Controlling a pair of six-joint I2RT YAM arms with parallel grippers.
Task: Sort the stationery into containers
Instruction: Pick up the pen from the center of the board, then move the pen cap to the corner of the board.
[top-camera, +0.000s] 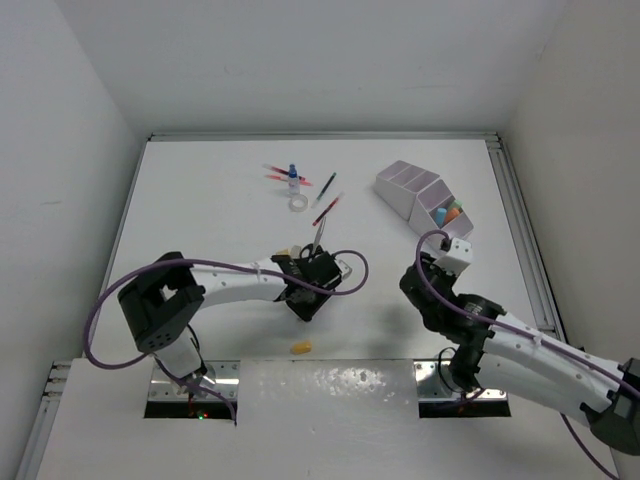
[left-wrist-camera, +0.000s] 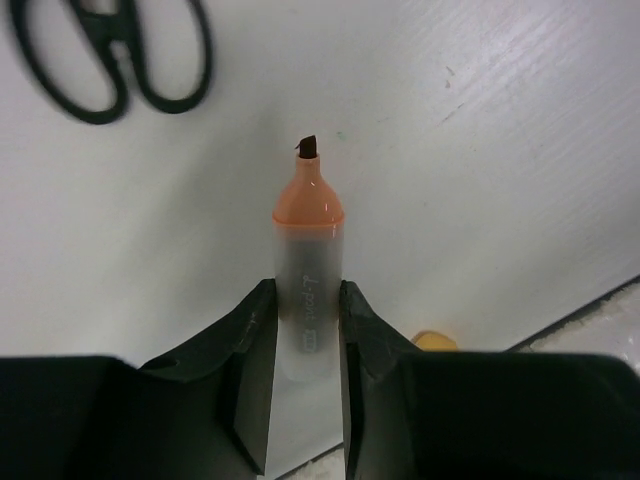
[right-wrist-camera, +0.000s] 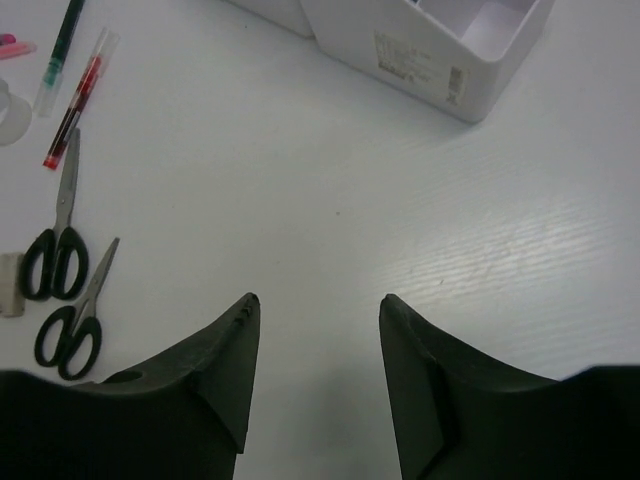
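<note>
My left gripper (left-wrist-camera: 308, 295) is shut on a capsule-shaped highlighter (left-wrist-camera: 308, 215) with a clear barrel, an orange collar and a dark tip. I cannot tell whether it rests on the table. In the top view that gripper (top-camera: 305, 288) sits mid-table, just below the scissors (top-camera: 318, 240). My right gripper (right-wrist-camera: 315, 305) is open over bare table, with nothing between its fingers. The white organiser (top-camera: 412, 192) stands at the back right, with orange and blue pieces (top-camera: 448, 214) in its nearest compartment. Red and black pens (top-camera: 326, 200), a blue-capped bottle (top-camera: 293, 178) and a tape ring (top-camera: 297, 203) lie at the back.
A small yellow piece (top-camera: 301, 347) lies near the front edge, below my left fingers (left-wrist-camera: 433, 342) in the top view. Two black-handled scissors (right-wrist-camera: 58, 255) and a beige eraser (right-wrist-camera: 8, 285) lie left of my right gripper. The organiser's corner (right-wrist-camera: 430, 50) is ahead of it.
</note>
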